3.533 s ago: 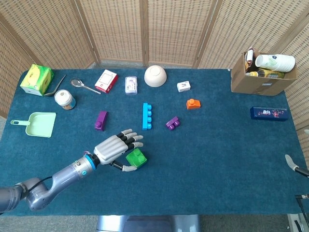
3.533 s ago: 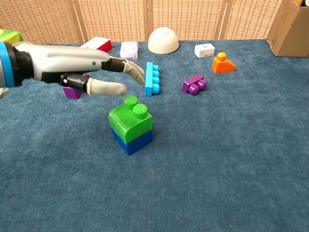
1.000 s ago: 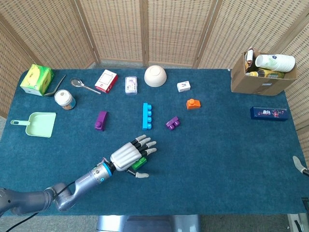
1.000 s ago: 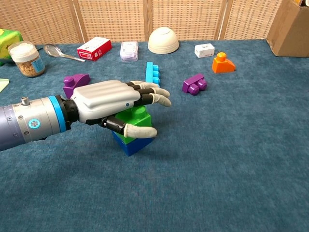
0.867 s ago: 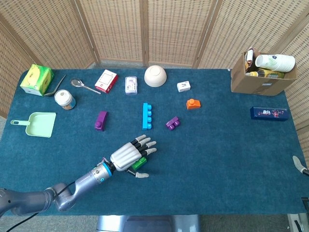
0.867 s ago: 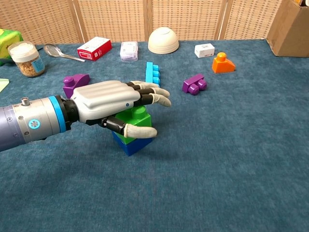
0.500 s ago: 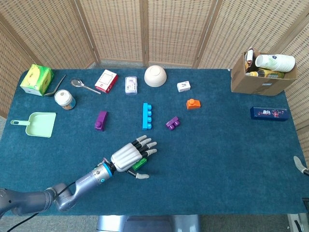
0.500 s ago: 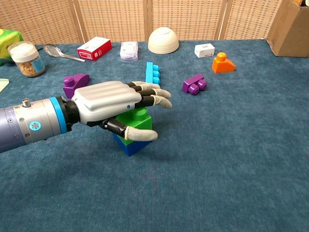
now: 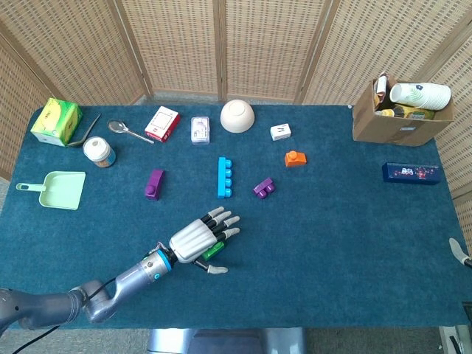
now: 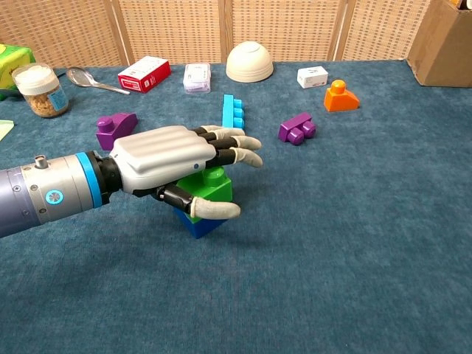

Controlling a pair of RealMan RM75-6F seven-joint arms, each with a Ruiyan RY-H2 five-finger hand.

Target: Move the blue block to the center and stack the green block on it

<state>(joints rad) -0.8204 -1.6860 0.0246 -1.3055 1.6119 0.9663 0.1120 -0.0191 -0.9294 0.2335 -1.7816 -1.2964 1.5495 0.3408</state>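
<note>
The green block (image 10: 214, 186) sits stacked on the blue block (image 10: 198, 224) on the blue cloth, a little left of the table's middle and toward the near edge. My left hand (image 10: 173, 166) lies palm down on top of the green block, fingers stretched out and apart, thumb passing in front of the stack. In the head view the left hand (image 9: 198, 240) covers most of the stack; only a sliver of the green block (image 9: 214, 251) shows. A grey tip of my right hand (image 9: 461, 254) pokes in at the far right edge.
Behind the stack lie a light blue long brick (image 9: 224, 177), two purple blocks (image 9: 154, 184) (image 9: 263, 187) and an orange block (image 9: 294, 158). A white bowl (image 9: 237, 116), small boxes, a jar and a spoon line the back. A cardboard box (image 9: 402, 110) stands back right.
My left hand came from beside the stack to lie over the green block, then settled slightly lower in the last second. The blocks have stayed put.
</note>
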